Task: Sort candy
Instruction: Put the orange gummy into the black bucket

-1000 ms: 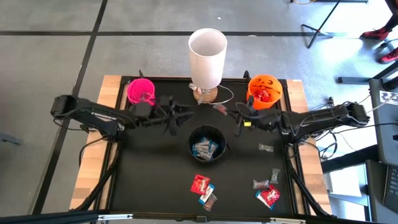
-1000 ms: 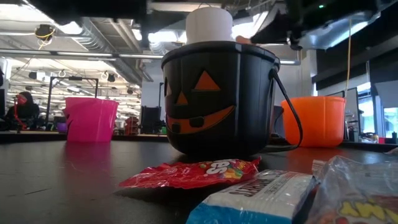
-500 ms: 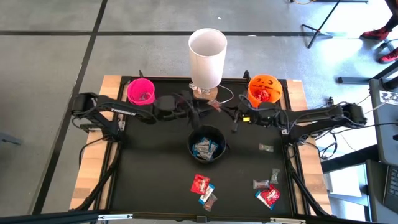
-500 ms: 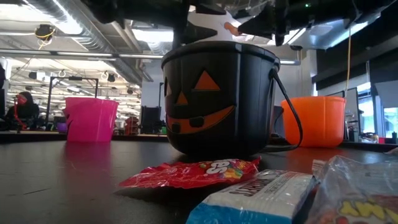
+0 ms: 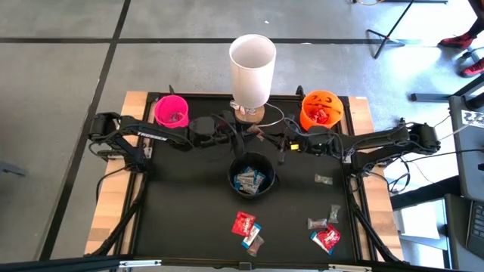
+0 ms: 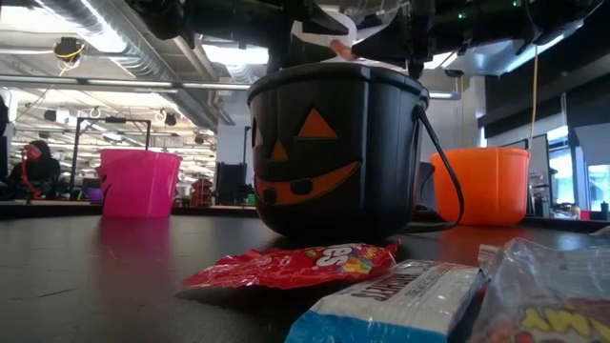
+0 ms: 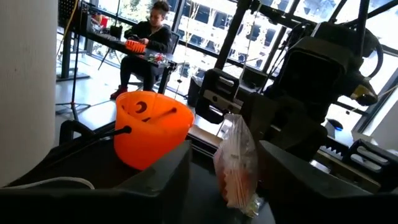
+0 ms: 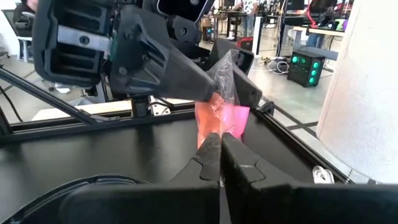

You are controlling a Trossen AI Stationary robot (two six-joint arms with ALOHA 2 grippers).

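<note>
Right gripper [image 8: 221, 144] clamps one candy wrapper [image 8: 219, 106] above the far rim of the black bucket [image 5: 251, 175]; left gripper [image 7: 225, 163] straddles it, fingers apart. Risk — handover slips, wrapper drops into the wrong bucket. Loose candy [image 5: 246, 227] lies nearer than the bucket.

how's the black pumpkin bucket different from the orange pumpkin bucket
The black plastic pumpkin bucket sits at the table's middle, while the orange plastic pumpkin bucket stands at the far right corner. The black one holds blue-and-silver wrapped candy; the orange one holds red packets. In the low view the black bucket's face is orange on black; in the high view the orange bucket's is black on orange. Both stand upright and open-topped.
</note>
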